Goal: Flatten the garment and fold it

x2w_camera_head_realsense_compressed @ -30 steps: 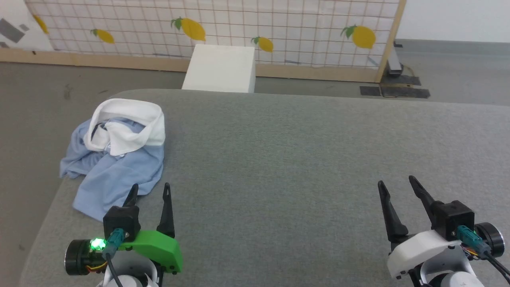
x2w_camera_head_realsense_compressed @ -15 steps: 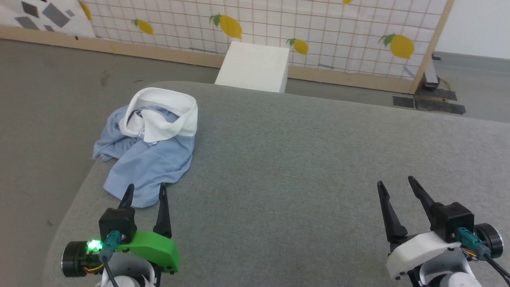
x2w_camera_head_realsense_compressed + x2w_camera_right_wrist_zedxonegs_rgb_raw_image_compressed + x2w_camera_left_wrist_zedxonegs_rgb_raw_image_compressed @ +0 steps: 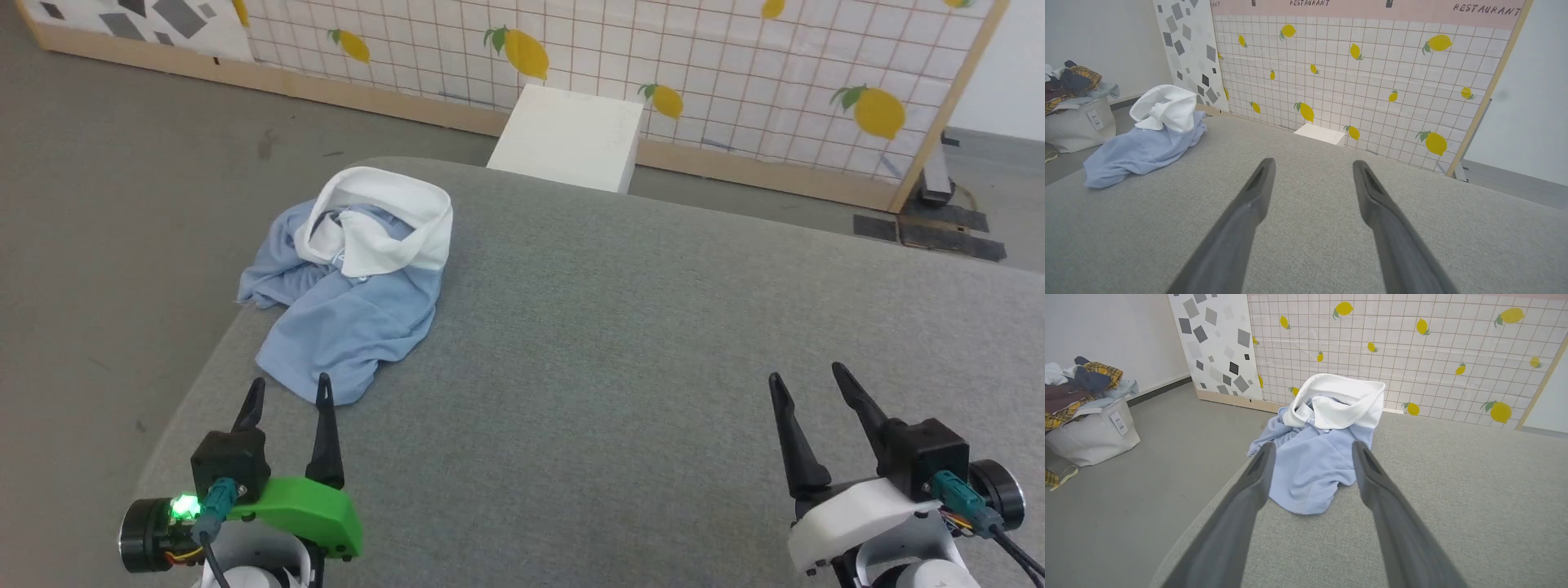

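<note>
The garment (image 3: 351,310) is a light blue shirt with a white collar part, lying crumpled near the far left corner of the grey table (image 3: 620,343); one sleeve hangs over the left edge. My left gripper (image 3: 290,385) stands open just short of the shirt's near hem, which shows between its fingers in the left wrist view as the garment (image 3: 1314,465). At the lower right, my right gripper (image 3: 804,374) is open and holds nothing, far from the shirt. The right wrist view shows the garment (image 3: 1143,143) off to the left.
A white box (image 3: 571,139) stands on the floor behind the table, before a lemon-patterned screen (image 3: 735,73). A pale bag heaped with clothes (image 3: 1086,412) sits on the floor to the left. The table's left edge curves down close beside my left gripper.
The head camera has turned left, so the whole picture shifted right. Relative to the shirt, my left gripper sits a little farther back. Both grippers stay open.
</note>
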`<state>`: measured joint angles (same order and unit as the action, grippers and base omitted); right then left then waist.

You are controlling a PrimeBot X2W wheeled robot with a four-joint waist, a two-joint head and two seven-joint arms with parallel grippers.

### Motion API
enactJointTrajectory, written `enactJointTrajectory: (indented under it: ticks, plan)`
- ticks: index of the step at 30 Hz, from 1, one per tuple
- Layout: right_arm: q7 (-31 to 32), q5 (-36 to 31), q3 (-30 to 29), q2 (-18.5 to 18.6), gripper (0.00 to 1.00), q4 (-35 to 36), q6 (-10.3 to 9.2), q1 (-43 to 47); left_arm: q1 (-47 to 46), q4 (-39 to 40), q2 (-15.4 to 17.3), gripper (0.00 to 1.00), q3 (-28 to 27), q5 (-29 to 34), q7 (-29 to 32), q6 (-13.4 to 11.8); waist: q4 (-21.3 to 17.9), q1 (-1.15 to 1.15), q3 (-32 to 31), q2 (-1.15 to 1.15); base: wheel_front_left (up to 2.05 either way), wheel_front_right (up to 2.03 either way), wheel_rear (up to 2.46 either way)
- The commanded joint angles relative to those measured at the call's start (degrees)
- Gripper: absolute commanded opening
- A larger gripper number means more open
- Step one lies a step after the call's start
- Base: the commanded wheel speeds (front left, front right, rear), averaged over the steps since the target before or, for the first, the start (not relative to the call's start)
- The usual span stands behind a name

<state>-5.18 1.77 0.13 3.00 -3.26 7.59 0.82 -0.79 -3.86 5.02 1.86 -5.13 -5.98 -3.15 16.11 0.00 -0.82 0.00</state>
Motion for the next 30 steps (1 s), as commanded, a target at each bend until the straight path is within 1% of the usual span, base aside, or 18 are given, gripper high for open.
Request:
enactJointTrajectory:
  ticks: [1, 30]
  plan:
    - [-0.75, 0.5, 0.08, -0.05, 1.0, -0.31, -0.04, -1.1, 0.2, -0.31, 0.37, 1.0, 0.05, -0.57, -0.64, -0.52, 0.65, 0.0, -0.02, 0.0, 0.0, 0.0, 0.0]
    - [-3.41, 1.72, 0.04, -0.08, 1.0, -2.13, -0.07, -1.92, 0.02, -2.85, 1.07, 1.0, -0.01, -3.25, -4.08, -1.95, 9.13, 0.0, 0.15, 0.0, 0.0, 0.0, 0.0]
